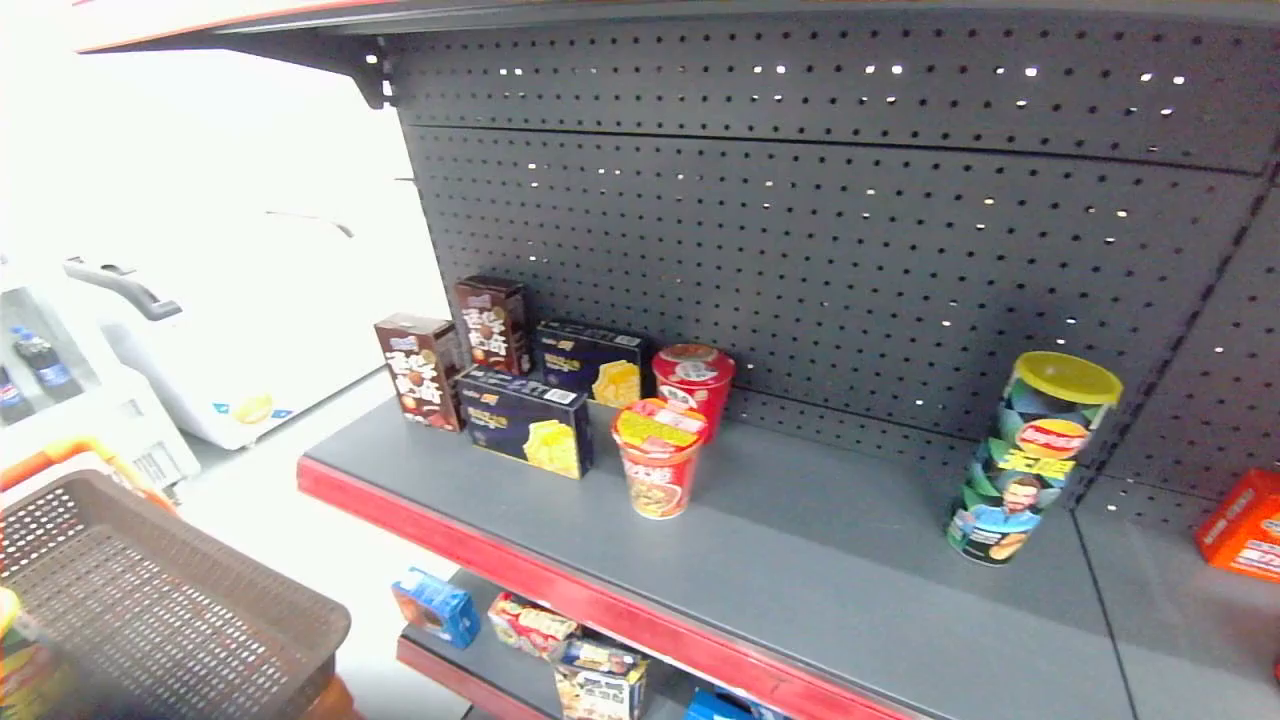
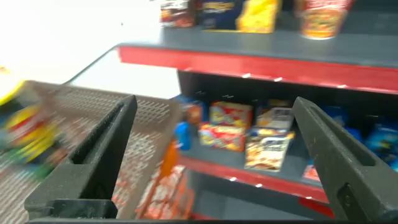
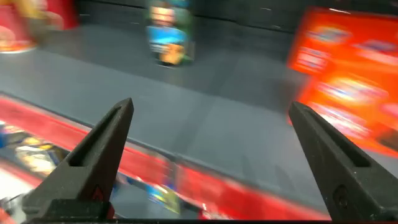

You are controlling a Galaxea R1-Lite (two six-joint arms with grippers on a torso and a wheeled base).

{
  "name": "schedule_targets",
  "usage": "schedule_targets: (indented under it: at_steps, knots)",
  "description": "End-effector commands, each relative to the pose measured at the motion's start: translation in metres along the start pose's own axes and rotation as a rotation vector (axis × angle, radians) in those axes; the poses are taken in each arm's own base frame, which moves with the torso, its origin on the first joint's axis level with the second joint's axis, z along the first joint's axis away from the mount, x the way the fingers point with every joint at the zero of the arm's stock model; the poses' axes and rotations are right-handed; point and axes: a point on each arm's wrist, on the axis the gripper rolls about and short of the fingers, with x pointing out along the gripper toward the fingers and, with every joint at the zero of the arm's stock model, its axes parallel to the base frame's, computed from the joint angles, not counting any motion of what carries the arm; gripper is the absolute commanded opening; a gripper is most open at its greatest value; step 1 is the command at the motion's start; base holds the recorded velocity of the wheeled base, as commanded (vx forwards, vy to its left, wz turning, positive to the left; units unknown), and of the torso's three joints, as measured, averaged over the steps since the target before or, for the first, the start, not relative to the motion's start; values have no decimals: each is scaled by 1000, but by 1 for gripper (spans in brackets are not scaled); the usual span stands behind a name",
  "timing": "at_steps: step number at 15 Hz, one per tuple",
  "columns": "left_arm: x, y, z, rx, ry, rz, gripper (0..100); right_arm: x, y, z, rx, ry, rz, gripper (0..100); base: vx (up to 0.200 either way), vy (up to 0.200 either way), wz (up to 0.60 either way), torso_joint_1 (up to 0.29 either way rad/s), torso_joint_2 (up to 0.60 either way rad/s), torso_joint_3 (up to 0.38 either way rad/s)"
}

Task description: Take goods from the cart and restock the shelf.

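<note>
The only piece of stock to be seen in the cart (image 1: 150, 600) is a colourful item (image 1: 18, 660) standing inside its brown perforated basket. It is too blurred to name, though its yellow, red and green look much like the tall chips can (image 1: 1035, 460) standing alone toward the right end of the shelf (image 1: 800, 560). If it is such a tube, it is probably light and stiff-walled but easy to dent, with a glossy, rather slippery wrap. The safest hold would be across the middle of the body, below the plastic lid, with modest squeeze and the tube kept upright. The left gripper (image 2: 211, 162) hangs over the basket's shelf-side rim with its jaws spread wide and nothing between them, and the item is off to one side of it. The right gripper (image 3: 211, 162) is likewise wide apart and empty, out in front of the shelf's red front edge, near an orange box (image 1: 1245, 525) at the far right. At the shelf's left end stand two brown boxes (image 1: 420, 370), two dark blue boxes (image 1: 527, 420) and two cup noodles (image 1: 658, 458). Between the cups and the can lies a broad bare stretch of board, the likeliest room for restocking.
</note>
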Motion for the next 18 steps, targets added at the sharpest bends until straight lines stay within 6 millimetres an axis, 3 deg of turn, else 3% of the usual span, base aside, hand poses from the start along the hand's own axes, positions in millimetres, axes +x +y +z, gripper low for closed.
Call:
schedule_targets:
  at_steps: [1, 10, 11, 12, 14, 16, 17, 18]
  knots:
    - [0, 0, 0, 0, 0, 0, 100, 0, 0, 0, 0, -1, 0, 100, 0, 0, 600, 12, -2, 2]
    - [0, 0, 0, 10, -5, -2, 100, 0, 0, 0, 7, -1, 0, 100, 0, 0, 533, 4, 2, 3]
    - [-3, 1, 12, 14, -45, 52, 100, 0, 0, 0, 6, -1, 0, 100, 0, 0, 0, 0, 0, 0]
    - [-8, 4, 57, 21, -67, 72, 100, 0, 0, 0, 6, -1, 0, 100, 0, 0, 0, 0, 0, 0]
    - [9, 8, 103, 12, 95, 84, 100, 0, 0, 0, 6, -1, 0, 100, 0, 0, 0, 0, 0, 0]
    - [43, 12, 109, 9, 275, 109, 100, 0, 0, 0, 6, -1, 0, 100, 0, 0, 0, 0, 0, 0]
    - [47, 12, 110, 9, 292, 108, 100, 0, 0, 0, 6, -1, 0, 100, 0, 0, 0, 0, 0, 0]
    - [75, 15, 115, -12, 349, 106, 100, 0, 0, 0, 6, -1, 0, 100, 0, 0, 0, 0, 0, 0]
